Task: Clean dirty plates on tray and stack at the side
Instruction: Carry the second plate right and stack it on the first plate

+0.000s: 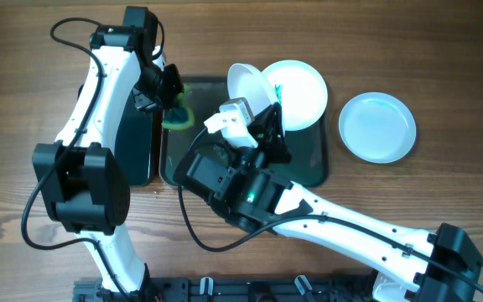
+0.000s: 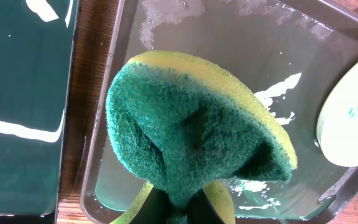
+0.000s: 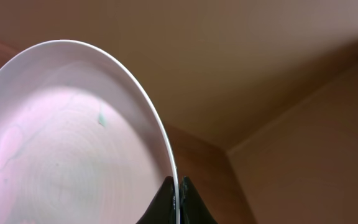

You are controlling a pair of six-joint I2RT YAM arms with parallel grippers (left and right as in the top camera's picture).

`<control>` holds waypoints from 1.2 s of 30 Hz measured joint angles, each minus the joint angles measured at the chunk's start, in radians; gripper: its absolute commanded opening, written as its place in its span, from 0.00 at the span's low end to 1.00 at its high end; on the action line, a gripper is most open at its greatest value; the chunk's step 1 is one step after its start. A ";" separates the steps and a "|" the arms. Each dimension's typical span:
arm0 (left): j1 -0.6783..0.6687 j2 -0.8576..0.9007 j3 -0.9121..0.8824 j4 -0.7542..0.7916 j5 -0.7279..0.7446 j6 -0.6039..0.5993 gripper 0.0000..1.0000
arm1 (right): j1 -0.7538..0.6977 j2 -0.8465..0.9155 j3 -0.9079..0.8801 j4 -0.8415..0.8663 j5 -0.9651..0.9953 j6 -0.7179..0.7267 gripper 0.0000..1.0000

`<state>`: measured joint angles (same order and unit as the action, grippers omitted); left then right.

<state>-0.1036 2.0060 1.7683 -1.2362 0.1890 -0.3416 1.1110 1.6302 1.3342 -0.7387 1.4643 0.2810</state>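
Sponge (image 2: 191,124), green scrub face over yellow foam, sits clamped in our left gripper (image 2: 178,208) above the wet tray (image 2: 229,37). Our right gripper (image 3: 178,198) pinches the rim of a tilted plate (image 3: 73,143) over the tray. We see a second plate (image 1: 302,91) resting on the tray's corner and a third plate (image 1: 377,126) on the table (image 1: 443,50) just beside the tray.
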 measured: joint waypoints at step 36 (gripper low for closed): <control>-0.001 0.000 0.000 0.021 0.000 0.000 0.04 | -1.347 -0.007 -0.179 0.029 -1.586 0.076 0.71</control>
<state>-0.1043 2.0060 1.7683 -1.2152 0.1890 -0.3416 -0.2356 1.6230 1.1553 -0.7101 -0.1219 0.3569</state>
